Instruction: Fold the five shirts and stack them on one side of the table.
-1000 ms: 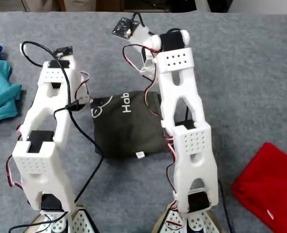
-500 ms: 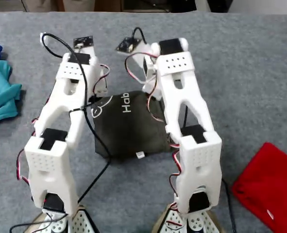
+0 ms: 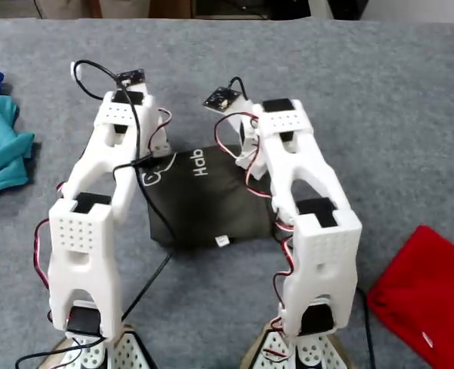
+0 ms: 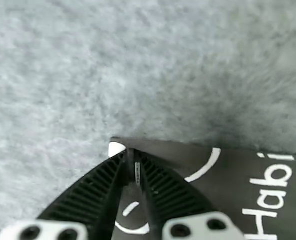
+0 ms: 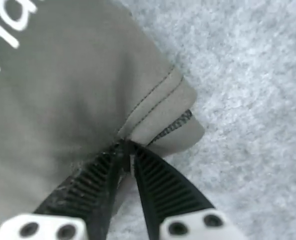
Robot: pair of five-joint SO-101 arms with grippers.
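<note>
High view: the dark shirt (image 3: 203, 204) lies on the desk (image 3: 380, 92) between both arms. Left wrist view: the left claw (image 4: 130, 156) pinches the shirt's very corner, a thin hold that could slip on lifting. Right wrist view: the right claw (image 5: 128, 151) only presses shut on the shirt near its edge, holding nothing.
</note>
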